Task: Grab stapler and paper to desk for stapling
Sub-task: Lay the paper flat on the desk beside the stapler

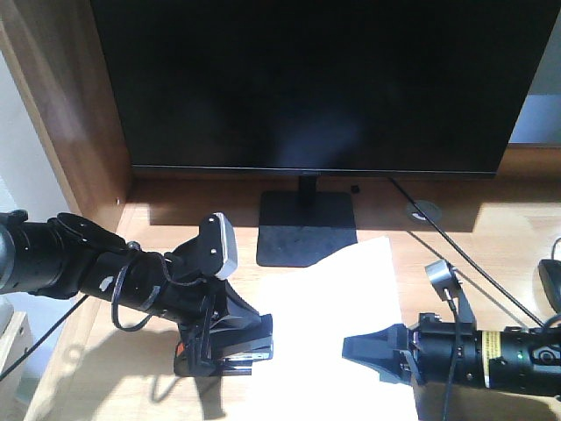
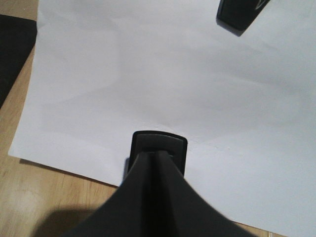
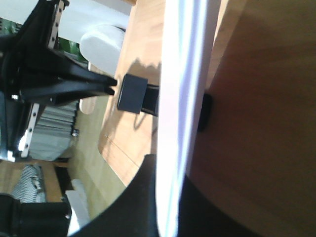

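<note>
The white paper (image 1: pixel 326 303) is held just above the light wood desk (image 1: pixel 500 263) in front of the monitor. My left gripper (image 1: pixel 219 346) is shut on the small black stapler (image 1: pixel 241 349) at the sheet's left edge. In the left wrist view the stapler (image 2: pixel 158 141) shows just past the closed fingers (image 2: pixel 143 187), over the paper (image 2: pixel 148 74). My right gripper (image 1: pixel 352 348) is shut on the sheet's right edge. The right wrist view shows the paper (image 3: pixel 177 74) edge-on between the jaws, with the stapler (image 3: pixel 132 94) beyond it.
A large black monitor (image 1: pixel 316 79) fills the back, and its flat stand base (image 1: pixel 307 230) touches the paper's far edge. A dark wooden side panel (image 1: pixel 70 132) rises at left. A cable (image 1: pixel 469 259) runs back right, and a dark mouse (image 1: pixel 552 281) sits at the right edge.
</note>
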Robot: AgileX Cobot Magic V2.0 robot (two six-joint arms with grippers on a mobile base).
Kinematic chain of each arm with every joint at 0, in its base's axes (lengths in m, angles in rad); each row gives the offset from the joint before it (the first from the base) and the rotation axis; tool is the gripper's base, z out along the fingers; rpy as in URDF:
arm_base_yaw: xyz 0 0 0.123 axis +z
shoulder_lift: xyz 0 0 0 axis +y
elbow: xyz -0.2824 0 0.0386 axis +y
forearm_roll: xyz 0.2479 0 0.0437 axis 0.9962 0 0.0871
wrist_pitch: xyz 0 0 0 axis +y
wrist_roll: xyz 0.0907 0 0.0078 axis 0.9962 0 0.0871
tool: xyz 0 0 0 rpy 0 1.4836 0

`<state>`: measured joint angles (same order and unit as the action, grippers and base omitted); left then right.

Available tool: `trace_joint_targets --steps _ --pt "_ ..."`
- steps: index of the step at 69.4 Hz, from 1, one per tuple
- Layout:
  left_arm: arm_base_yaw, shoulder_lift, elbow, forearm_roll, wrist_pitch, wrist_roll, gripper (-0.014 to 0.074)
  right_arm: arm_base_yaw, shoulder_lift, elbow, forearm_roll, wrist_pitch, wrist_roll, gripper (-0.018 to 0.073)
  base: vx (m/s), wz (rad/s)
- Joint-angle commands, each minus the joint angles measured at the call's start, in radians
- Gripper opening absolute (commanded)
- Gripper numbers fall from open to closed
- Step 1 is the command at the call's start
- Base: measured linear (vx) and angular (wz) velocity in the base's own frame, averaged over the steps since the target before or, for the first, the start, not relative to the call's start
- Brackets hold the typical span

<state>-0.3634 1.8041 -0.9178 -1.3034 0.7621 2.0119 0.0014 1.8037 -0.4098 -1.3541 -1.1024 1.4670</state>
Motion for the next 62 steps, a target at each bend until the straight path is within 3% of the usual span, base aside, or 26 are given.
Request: trace_joint_targets --steps 1,35,62 --pt "-0.004 -0.039 -0.024 -0.049 0.035 0.002 -0.0006 -0.001 0.013 -0.030 0.031 -0.123 -0.031 -0.0003 0.00 0.00" --pt "-0.004 -0.039 -0.024 -0.049 0.035 0.002 -0.0006 0.001 0.108 -0.073 0.067 -0.153 -0.026 -0.0003 0.00 0.00" --pt "-0.004 -0.039 -0.024 -0.050 0.036 0.002 -0.0006 0.120 0.108 -0.073 0.217 -0.104 -0.051 -0.0003 0.00 0.00"
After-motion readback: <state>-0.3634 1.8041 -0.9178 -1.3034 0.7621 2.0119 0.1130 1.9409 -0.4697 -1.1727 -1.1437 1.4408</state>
